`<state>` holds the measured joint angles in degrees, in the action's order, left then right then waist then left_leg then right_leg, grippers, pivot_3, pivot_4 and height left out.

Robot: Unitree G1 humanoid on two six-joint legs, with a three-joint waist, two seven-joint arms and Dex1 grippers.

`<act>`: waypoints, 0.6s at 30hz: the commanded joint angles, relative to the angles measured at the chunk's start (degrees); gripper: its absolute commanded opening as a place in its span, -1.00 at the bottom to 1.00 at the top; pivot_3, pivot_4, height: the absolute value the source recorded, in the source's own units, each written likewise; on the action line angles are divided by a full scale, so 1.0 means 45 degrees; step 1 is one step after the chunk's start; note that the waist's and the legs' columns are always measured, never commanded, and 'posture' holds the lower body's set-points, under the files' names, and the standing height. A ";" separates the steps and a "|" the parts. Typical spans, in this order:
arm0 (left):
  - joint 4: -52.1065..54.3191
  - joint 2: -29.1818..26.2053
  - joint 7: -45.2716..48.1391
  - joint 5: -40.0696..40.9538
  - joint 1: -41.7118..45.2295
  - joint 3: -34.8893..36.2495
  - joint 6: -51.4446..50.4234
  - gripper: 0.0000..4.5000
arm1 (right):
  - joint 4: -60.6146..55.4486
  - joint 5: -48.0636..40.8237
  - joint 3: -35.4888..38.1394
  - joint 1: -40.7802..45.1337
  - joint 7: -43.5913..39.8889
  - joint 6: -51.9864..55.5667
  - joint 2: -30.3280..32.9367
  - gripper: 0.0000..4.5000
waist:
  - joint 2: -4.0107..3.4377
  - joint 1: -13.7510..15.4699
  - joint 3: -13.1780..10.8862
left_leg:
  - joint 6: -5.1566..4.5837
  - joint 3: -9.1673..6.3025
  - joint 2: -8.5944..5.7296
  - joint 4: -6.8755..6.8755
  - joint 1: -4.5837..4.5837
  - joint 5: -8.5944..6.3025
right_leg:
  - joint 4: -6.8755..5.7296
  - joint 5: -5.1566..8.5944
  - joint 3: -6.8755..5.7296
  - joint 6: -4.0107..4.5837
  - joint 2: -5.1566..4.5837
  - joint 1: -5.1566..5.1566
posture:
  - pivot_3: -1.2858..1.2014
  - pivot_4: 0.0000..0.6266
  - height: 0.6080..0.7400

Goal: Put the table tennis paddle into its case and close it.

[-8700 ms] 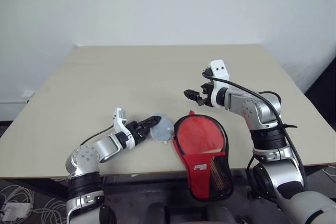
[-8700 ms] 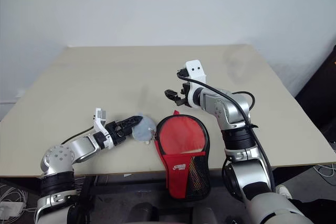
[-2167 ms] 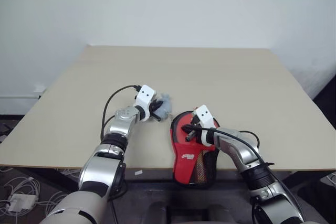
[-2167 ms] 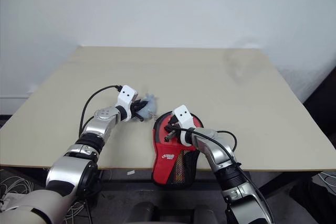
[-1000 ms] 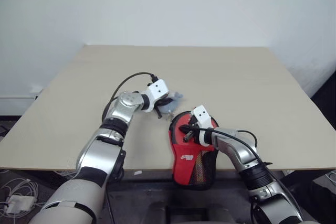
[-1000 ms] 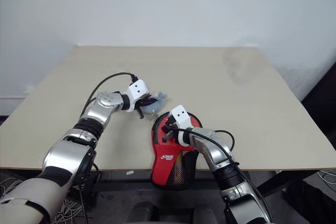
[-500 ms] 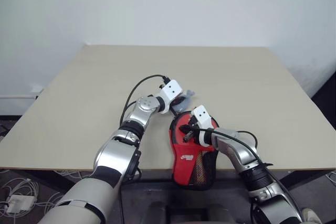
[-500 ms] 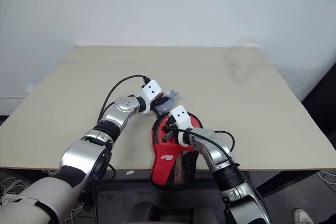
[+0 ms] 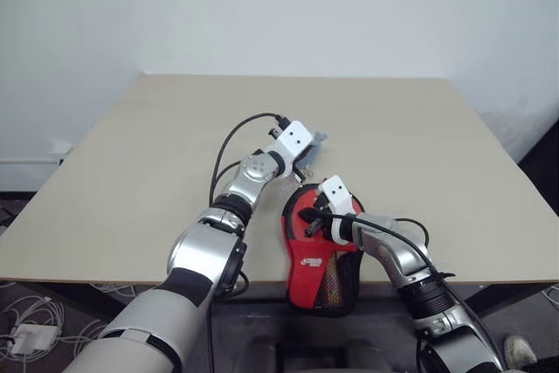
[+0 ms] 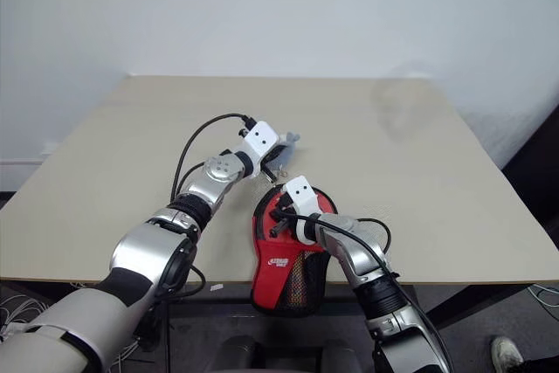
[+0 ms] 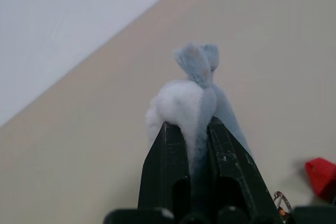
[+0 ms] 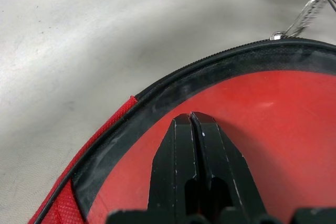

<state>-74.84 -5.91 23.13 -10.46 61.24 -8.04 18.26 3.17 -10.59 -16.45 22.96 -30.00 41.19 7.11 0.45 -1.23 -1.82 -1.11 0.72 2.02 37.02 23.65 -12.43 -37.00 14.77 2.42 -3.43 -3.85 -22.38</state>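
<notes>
Left gripper (image 11: 190, 129) is clamped tight on a pale blue-grey plush toy, the soft material bunched up between the two black fingers and poking out past the tips. From the head camera that gripper sits just above centre of the frame, hanging over the table (image 9: 131, 155) a little beyond the round top of the case (image 9: 316, 242), the toy (image 9: 313, 139) peeking out past the white wrist block.

Moving right, and down a touch: the case lies at the near edge of the table, in the lower middle of the picture, red face up, white logo and black mesh pocket on its narrow end, which hangs over the table's lip. Black zipper rim (image 12: 173, 95) curves round the red panel, and a small metal zip pull (image 12: 307, 14) on the rim is drawn up toward the left gripper.

Right gripper (image 12: 190, 121) now, just right of centre: fingers pressed together, nothing between them, tips down on the red face of the case close inside the zipper rim. Whether the paddle is inside the case, I can't tell from here.

Far right of the frame, bare tabletop running out to the corner.
</notes>
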 commanded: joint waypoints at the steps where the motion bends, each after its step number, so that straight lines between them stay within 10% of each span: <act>1: 0.0487 0.0252 0.0105 0.0176 0.0706 0.0263 0.0640 -1.00 | 0.0002 -0.0007 -0.0112 -0.0245 0.0035 0.0346 -0.0018 -0.98 | 0.0000 -0.0003 0.0000 | 0.0000 0.0000 0.0000 0.0000 0.0000 0.0000 | 0.0000 0.0000 -0.0001 0.0000 0.0000 -0.0001 | 0.03 -1.00 1.00; 18: 0.1375 0.0008 0.5218 -0.0324 -0.0781 -0.0828 0.3621 -1.00 | -0.0150 -0.0010 -0.0137 -0.0329 -0.0026 0.0447 0.0020 -0.98 | -0.0001 -0.0003 0.0002 | 0.0000 0.0000 -0.0001 0.0001 -0.0001 0.0000 | 0.0001 -0.0020 0.0002 0.0035 -0.0001 0.0004 | 0.03 -1.00 1.00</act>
<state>-71.01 -6.03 45.20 -11.41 57.39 -10.79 31.84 1.78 -10.59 -16.45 22.03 -29.85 41.86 7.00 0.45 -1.24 -1.81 -1.11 0.72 2.01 37.02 23.65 -12.44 -36.99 14.68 2.43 -3.28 -3.86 -22.36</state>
